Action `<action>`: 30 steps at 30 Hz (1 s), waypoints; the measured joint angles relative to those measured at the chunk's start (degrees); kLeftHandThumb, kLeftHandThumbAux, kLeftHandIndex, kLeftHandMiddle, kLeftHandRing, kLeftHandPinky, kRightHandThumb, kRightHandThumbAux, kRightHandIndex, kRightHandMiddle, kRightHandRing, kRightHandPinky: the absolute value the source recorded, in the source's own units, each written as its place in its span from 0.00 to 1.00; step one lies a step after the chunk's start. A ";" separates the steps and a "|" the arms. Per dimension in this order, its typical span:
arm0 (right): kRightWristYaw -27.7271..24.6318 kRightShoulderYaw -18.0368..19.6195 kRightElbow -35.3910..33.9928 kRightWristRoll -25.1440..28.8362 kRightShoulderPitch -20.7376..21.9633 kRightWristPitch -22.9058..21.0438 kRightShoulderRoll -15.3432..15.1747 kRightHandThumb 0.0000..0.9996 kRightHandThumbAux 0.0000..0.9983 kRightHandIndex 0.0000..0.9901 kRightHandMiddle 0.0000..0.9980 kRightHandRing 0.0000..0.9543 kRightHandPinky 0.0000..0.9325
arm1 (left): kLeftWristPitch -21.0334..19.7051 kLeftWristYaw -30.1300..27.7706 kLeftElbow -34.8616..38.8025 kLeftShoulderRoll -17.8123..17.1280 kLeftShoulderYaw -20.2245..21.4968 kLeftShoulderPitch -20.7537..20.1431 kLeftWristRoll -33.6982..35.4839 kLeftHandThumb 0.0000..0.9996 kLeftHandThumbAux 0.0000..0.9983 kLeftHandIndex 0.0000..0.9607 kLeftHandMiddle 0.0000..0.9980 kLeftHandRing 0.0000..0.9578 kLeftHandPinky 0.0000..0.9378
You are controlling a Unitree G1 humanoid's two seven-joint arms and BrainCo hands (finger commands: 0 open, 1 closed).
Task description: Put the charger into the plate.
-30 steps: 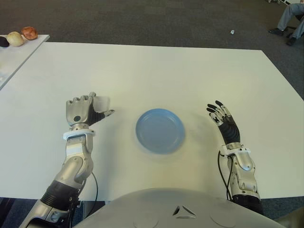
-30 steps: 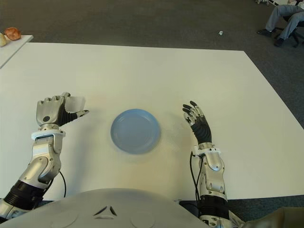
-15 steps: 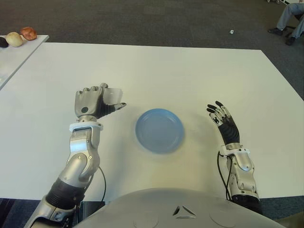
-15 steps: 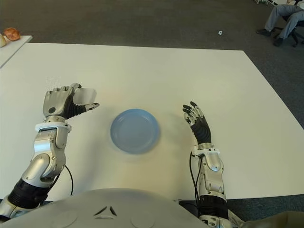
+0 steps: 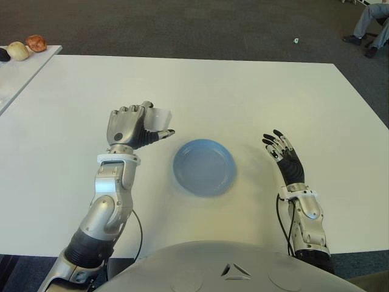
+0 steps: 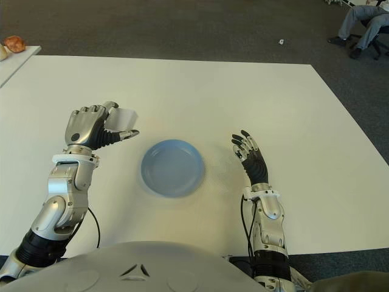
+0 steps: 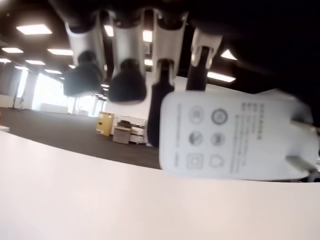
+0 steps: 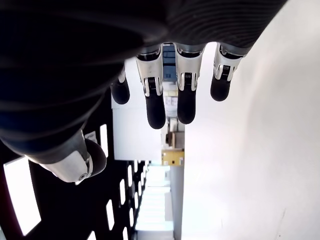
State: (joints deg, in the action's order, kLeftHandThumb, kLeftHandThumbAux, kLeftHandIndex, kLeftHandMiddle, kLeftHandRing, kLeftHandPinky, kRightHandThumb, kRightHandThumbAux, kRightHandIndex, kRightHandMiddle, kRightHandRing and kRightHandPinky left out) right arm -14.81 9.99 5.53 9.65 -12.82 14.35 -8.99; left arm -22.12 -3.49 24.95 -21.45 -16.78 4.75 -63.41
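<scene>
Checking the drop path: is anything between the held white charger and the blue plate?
Nothing visible. The left hand holds the white charger just left of the round blue plate; only bare white table lies between. The right hand shows beyond the plate's right.

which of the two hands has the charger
The left hand, curled around the white charger left of the blue plate; the right hand is open and empty.

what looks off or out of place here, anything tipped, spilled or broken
Nothing stands out. The left robot hand holds the white charger above the table, left of the empty blue plate, which sits flat. The right robot hand is open, right of the plate.
</scene>
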 measured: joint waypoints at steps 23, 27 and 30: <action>1.44 -1.32 -1.35 -0.33 -0.12 -0.50 0.30 0.00 0.58 0.09 0.21 0.17 0.09 | 22.41 -5.00 -7.60 -2.39 -0.31 -5.15 15.96 0.86 0.67 0.42 0.54 0.88 0.86; 1.77 -1.49 -1.83 -0.34 -0.25 -1.24 0.30 0.00 0.58 0.09 0.21 0.17 0.10 | 25.17 -4.96 -9.10 -2.40 -0.50 -5.79 16.95 0.86 0.67 0.42 0.54 0.88 0.86; 2.00 -1.61 -2.05 -0.41 -0.36 -1.48 0.30 0.00 0.57 0.09 0.22 0.18 0.10 | 26.80 -4.96 -9.92 -2.39 -0.91 -6.09 17.41 0.86 0.67 0.42 0.54 0.89 0.86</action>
State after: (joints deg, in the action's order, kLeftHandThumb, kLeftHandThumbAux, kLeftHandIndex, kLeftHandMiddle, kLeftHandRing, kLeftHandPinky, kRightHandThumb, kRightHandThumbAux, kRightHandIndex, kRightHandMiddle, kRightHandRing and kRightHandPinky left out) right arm -12.81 8.38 3.48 9.24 -13.18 12.87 -8.69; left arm 4.68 -8.45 15.03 -23.84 -17.69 -1.34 -46.00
